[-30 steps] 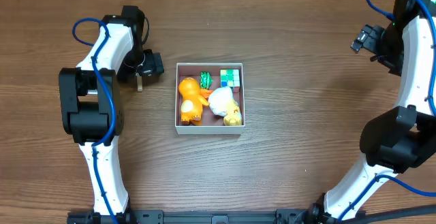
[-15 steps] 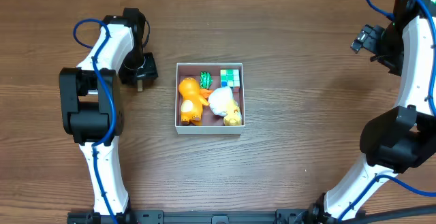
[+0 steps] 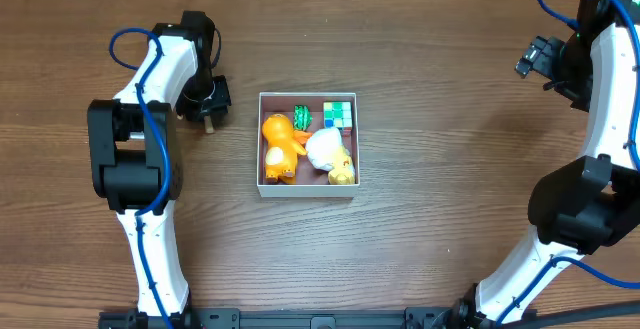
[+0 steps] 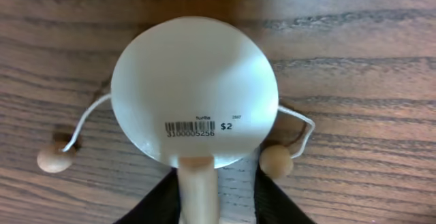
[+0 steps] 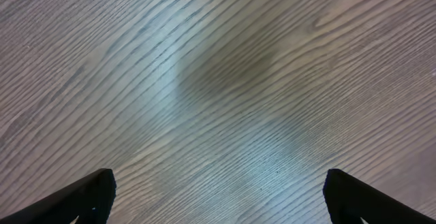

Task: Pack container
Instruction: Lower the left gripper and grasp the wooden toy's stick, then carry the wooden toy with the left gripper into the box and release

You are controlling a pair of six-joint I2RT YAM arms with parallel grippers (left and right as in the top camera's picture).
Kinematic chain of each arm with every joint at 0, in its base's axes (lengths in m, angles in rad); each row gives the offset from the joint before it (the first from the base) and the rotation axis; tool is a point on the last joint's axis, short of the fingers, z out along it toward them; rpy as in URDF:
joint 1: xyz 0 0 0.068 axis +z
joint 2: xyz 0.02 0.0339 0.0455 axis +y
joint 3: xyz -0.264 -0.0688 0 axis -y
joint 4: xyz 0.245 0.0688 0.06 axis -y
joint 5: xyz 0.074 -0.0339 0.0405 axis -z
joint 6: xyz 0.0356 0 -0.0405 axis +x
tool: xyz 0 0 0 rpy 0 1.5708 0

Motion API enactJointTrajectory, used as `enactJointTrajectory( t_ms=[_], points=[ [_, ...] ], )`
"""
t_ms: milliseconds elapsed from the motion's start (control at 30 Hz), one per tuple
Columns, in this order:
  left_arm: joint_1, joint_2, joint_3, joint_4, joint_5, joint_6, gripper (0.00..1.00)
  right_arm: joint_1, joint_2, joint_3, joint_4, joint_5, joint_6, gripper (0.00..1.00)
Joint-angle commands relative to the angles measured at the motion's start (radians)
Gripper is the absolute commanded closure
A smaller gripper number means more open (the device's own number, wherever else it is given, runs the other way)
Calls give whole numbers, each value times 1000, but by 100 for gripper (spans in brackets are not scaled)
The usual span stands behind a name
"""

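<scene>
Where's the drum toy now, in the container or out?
Out: the drum toy is over bare table, handle between the fingers of the left gripper, left of the container.

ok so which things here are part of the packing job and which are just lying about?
In the job: container, holding orange toy, green toy, puzzle cube, yellow-white duck; paddle drum at the left pincer.
Just about: wooden table; right pincer, open over it.

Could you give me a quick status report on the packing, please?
Left gripper around handle of toy drum, grip unclear. Right gripper open over table. Container holds toys; drum not yet in. Path clear.
</scene>
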Motion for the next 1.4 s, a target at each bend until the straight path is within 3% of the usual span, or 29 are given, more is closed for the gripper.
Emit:
enactJointTrajectory(
  t_ms=[0, 600, 767, 933, 1167, 1367],
  points=[
    [6, 55, -44, 15, -64, -1, 69, -2, -15, 1, 4, 10, 5, 0],
    [6, 54, -11, -21, -63, -1, 83, -2, -15, 1, 4, 10, 5, 0],
    [6, 54, 105, -81, -63, 17, 87, -2, -15, 1, 4, 10, 5, 0],
    [-5, 52, 333, -192, -66, 90, 85, -2, -15, 1, 4, 10, 5, 0],
    [-147, 52, 609, -328, -16, 112, 85, -2, -15, 1, 4, 10, 5, 0],
    [-341, 52, 628, -431, 36, 39, 84, -2, -15, 1, 4, 10, 5, 0]
  ],
)
